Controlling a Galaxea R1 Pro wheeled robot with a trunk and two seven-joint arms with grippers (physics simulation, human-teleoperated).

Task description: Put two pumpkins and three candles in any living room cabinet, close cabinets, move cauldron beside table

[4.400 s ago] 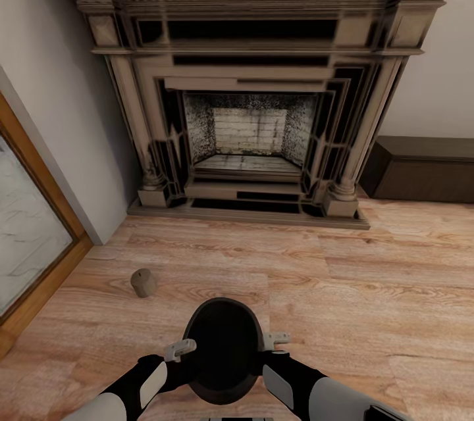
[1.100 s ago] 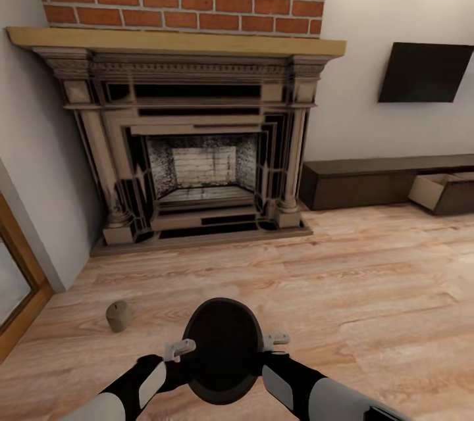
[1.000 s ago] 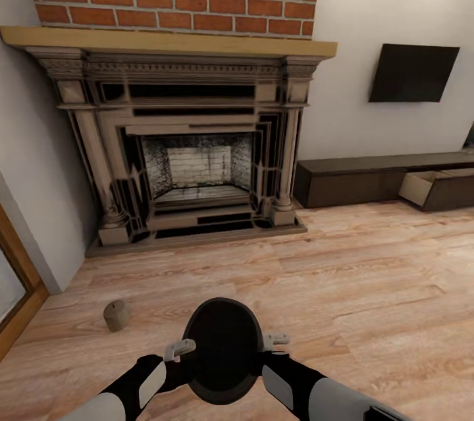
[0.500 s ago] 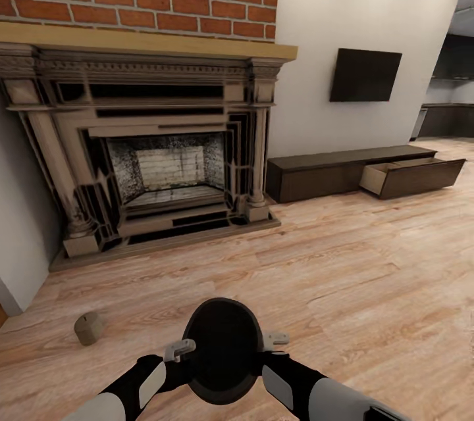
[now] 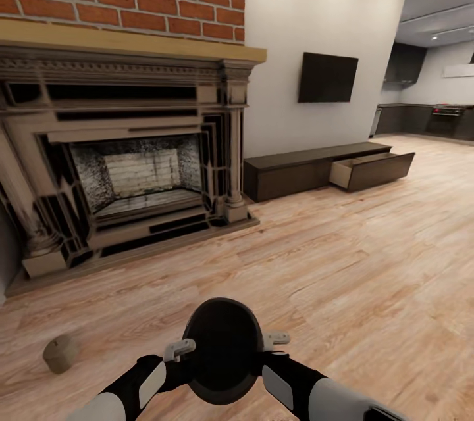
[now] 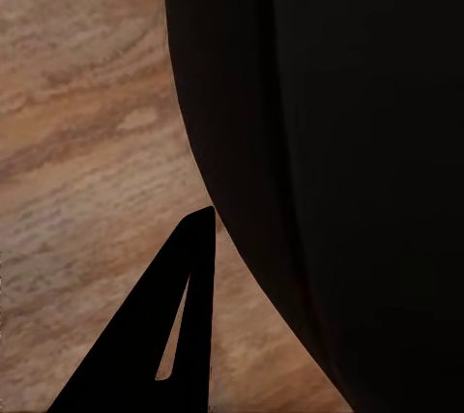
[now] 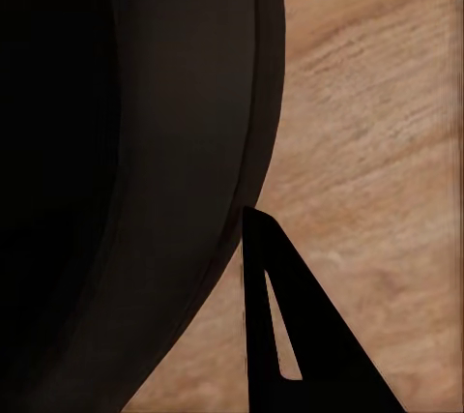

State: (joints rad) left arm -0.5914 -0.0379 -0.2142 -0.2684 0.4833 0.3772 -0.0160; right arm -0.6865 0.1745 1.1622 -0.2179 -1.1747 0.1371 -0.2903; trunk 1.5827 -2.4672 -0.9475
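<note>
The black cauldron hangs low in front of me over the wood floor, held by its rim from both sides. My left gripper is shut on its left rim and my right gripper on its right rim. In each wrist view one dark finger lies against the outside of the cauldron wall. One beige candle lies on the floor at my left. The long dark cabinet stands along the far wall with one drawer pulled open. The pumpkins and the table are out of view.
A big stone fireplace under a brick wall stands at the left. A black TV hangs above the cabinet. Wood floor stretches right toward a dark kitchen.
The whole view has swung to the right, so the camera turned: the fireplace and candle slid left and the cabinet with its open drawer came in. The cauldron stays held the same way.
</note>
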